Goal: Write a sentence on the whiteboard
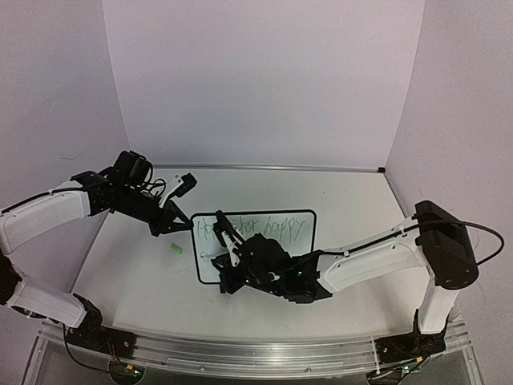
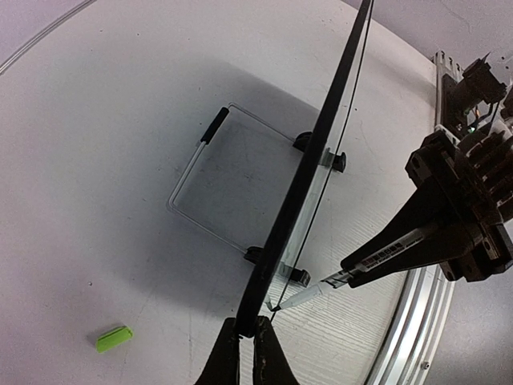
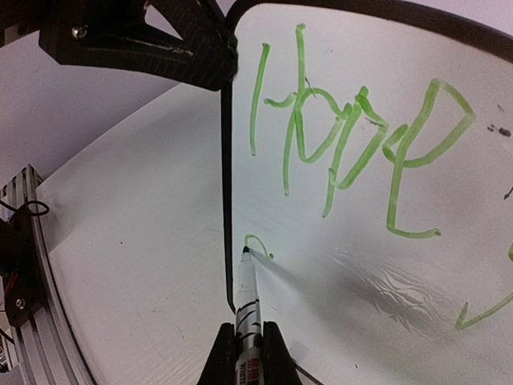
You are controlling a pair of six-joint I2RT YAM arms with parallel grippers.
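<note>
Board (image 1: 292,245) at mid-table, its written face towards the overhead camera and its near edge hidden under the right arm. Whether it lies flat or leans cannot be told from above. The left wrist view shows it edge-on as a thin black line, with small black feet clips (image 2: 298,277) on either side of it.

Sentence (image 1: 256,227): light-green handwriting along the far part of the board. The first word, "Hope", is sharp in the right wrist view; the overhead view shows further words to its right, roughly "for happy". A short green curl (image 3: 256,243) lies under "Hope", close to the left border.

Left gripper (image 2: 247,345): jaws pinched tight on the board's black left border, near the far-left corner.

Right gripper (image 3: 247,335): jaws narrow, clamped on the barrel of a marker (image 3: 247,301). The marker is white with a red-and-black label. Its dark tip touches the board at the green curl and casts a shadow to the right.

Cap (image 2: 114,338): small, bright green, lying on the table (image 1: 136,273) just left of the board, apart from both grippers.

Rail (image 1: 240,353): aluminium, along the near edge, carrying both arm bases.
</note>
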